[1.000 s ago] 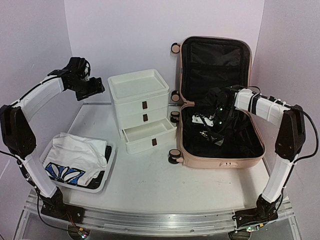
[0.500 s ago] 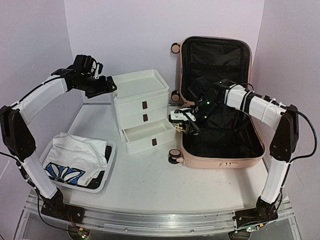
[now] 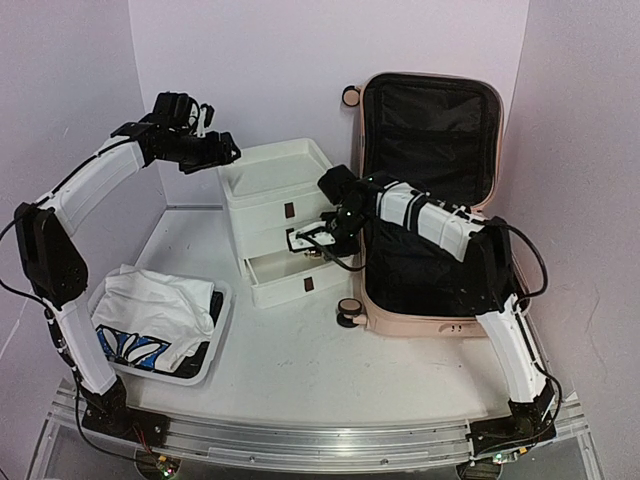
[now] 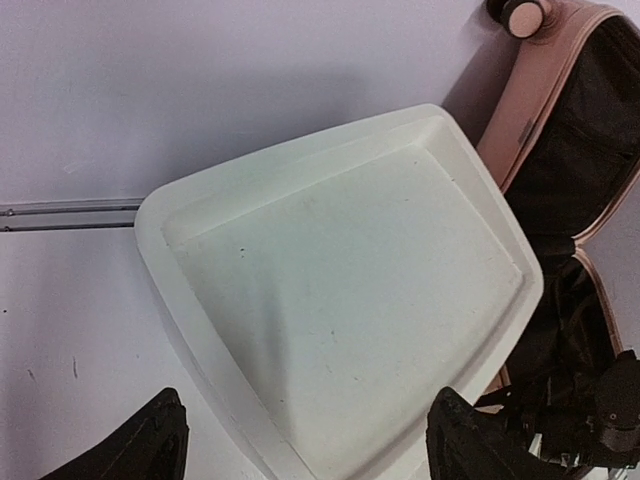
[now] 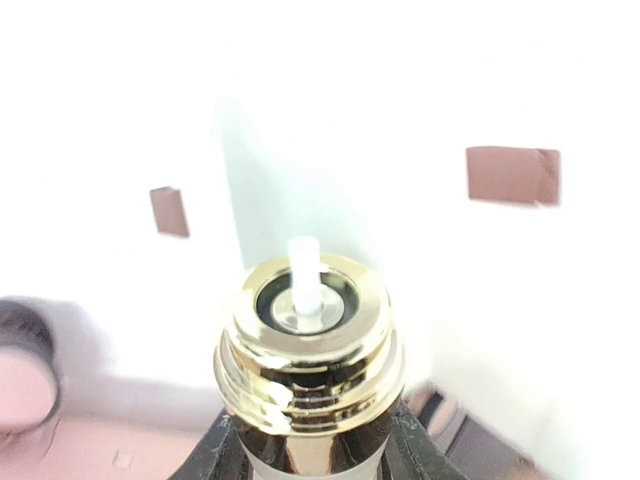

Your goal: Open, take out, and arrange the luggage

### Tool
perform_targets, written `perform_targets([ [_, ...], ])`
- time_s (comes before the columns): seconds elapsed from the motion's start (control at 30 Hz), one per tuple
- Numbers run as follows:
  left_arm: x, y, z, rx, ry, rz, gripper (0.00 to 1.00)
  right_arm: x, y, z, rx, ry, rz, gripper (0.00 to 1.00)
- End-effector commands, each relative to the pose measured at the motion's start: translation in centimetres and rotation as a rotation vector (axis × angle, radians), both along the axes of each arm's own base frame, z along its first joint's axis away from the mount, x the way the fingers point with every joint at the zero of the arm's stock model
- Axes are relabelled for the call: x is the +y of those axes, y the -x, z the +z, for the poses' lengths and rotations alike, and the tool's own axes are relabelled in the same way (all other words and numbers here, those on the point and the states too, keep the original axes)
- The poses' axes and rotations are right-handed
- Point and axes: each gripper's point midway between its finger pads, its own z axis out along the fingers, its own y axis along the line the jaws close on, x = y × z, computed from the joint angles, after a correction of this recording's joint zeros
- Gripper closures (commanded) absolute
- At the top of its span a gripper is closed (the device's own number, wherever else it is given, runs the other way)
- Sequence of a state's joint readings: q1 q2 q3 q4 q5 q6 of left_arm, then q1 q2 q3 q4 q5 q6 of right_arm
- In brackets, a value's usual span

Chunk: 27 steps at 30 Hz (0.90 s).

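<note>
Right gripper (image 3: 322, 238) is out over the white drawer unit (image 3: 285, 195), its fingers closed partway round a small bottle (image 5: 305, 340). They grip high on the body, with the gold collar and bare white spray stem poking out ahead. Just below and in front of it sits the pulled-out bottom drawer (image 3: 300, 272). The luggage (image 3: 440, 322) lies behind this gripper and off to its right, wide open, with the lid (image 3: 430, 120) standing up and the black lining showing.

Left gripper (image 3: 228, 152) hangs above the unit's top tray (image 4: 340, 300), fingers spread wide, nothing between them.

Now the risks, as I read it. That bottle looks smooth and is held near its collar, so a tilt or a bump on the drawer's front lip could twist it loose. The closed drawer just above leaves little headroom, and a high approach would knock the stem. Released too early, it drops into the open drawer beneath the gripper. And the two arms are near each other, so a descent by the left could clip the right.
</note>
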<state>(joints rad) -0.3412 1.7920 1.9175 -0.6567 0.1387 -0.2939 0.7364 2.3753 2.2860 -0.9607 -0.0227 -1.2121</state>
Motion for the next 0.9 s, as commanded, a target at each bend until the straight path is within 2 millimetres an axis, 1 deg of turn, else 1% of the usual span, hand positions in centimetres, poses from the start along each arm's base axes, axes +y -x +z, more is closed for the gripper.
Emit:
perform_targets([
  [0.0, 1.3, -1.0, 0.0, -0.017, -0.079, 0.05, 0.18, 2.9, -2.1, 2.6, -0.132, -0.055, 0.023, 1.0],
  [0.1, 1.8, -1.3, -1.1, -0.011, -0.13, 0.068, 0.21, 3.8, -2.4, 1.6, -0.156, -0.048, 0.043, 0.91],
  [0.17, 1.7, -1.5, -1.9, -0.002, -0.152, 0.059, 0.24, 4.1, -2.3, 1.0, -0.152, -0.049, 0.056, 0.82],
  [0.23, 1.4, -1.6, -2.8, 0.011, -0.169, 0.047, 0.26, 4.4, -2.4, 0.5, -0.149, -0.053, 0.053, 0.79],
  [0.27, 1.7, -1.7, -3.3, 0.016, -0.191, 0.066, 0.27, 4.5, -2.5, 0.3, -0.148, -0.059, 0.044, 0.75],
  [0.33, 1.5, -1.7, -4.0, 0.024, -0.213, 0.067, 0.26, 4.8, -2.7, 0.2, -0.15, -0.074, 0.032, 0.64],
  [0.43, 0.8, -1.5, -5.1, 0.027, -0.263, 0.039, 0.26, 5.3, -2.8, 0.1, -0.148, -0.093, 0.007, 0.47],
  [0.5, 0.6, -1.5, -5.8, 0.04, -0.267, 0.036, 0.26, 5.6, -2.8, 0.3, -0.141, -0.116, -0.026, 0.33],
  [0.53, 0.6, -1.5, -5.9, 0.046, -0.261, 0.036, 0.26, 5.8, -2.6, 0.5, -0.139, -0.124, -0.041, 0.28],
  [0.57, 0.5, -1.5, -6.1, 0.05, -0.259, 0.032, 0.27, 5.8, -2.5, 0.9, -0.138, -0.132, -0.058, 0.26],
  [0.67, 0.6, -1.5, -5.8, 0.048, -0.254, 0.042, 0.29, 5.7, -2.1, 2.2, -0.128, -0.169, -0.15, 0.2],
  [0.73, 0.9, -1.5, -5.6, 0.045, -0.255, 0.06, 0.31, 5.4, -1.7, 3.6, -0.115, -0.217, -0.25, 0.13],
  [0.77, 1.0, -1.4, -5.6, 0.045, -0.255, 0.065, 0.32, 5.5, -1.2, 4.0, -0.093, -0.249, -0.311, 0.06],
  [0.8, 1.0, -1.4, -5.6, 0.046, -0.252, 0.068, 0.33, 5.5, -0.6, 4.6, -0.069, -0.279, -0.36, 0.02],
  [0.87, 1.1, -1.4, -5.6, 0.05, -0.248, 0.079, 0.34, 5.7, 1.5, 5.1, 0.002, -0.328, -0.437, 0.02],
])
